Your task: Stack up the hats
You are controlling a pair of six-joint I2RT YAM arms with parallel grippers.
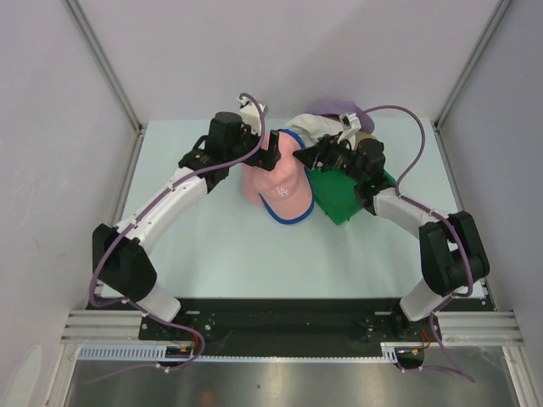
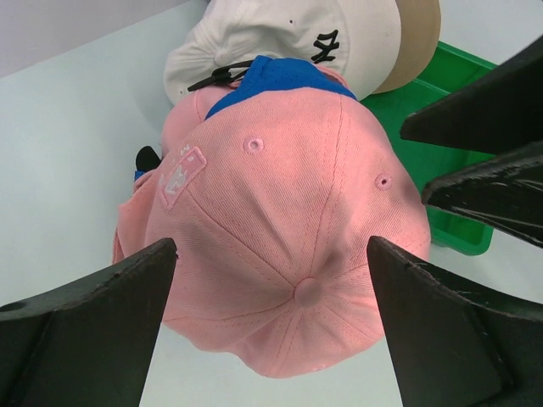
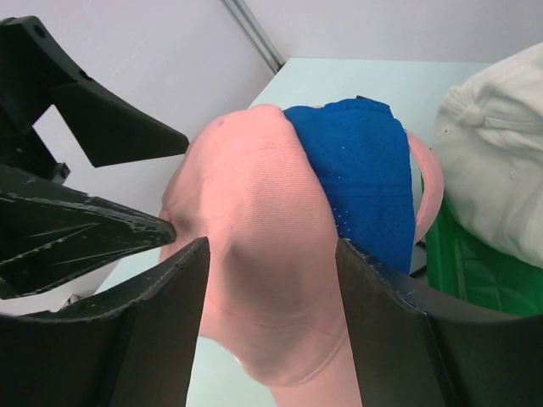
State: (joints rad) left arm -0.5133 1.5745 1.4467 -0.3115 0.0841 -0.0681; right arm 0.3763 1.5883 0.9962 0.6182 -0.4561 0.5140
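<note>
We see the right pincer [image 3: 271,246] part open at the side of the pink cap [image 3: 254,254], not yet gripping it. The left pincer [image 2: 271,246] stands wide open astride the same cap's crown and holds nothing. The pink cap sits over the blue cap [image 3: 365,178], whose brim edge shows beneath it in the overhead view, both near the middle of the worktop [image 1: 212,246]. We judge the main risk to lie in the right pincer's coming grip: it may catch only limp cloth, so a pull could drag the pink cap off-centre or peel it off the blue one rather than seat it. The two pincers are also very near each other, and closing the left one could knock fingers together or crush the crown. Just beyond, the white cap [image 2: 288,42] and tan cap [image 2: 420,34] lie over the edge of the green tray [image 2: 458,229], with the lavender cap [image 1: 335,108] behind. A wide swing of the right arm could sweep them aside or catch the tray wall.
</note>
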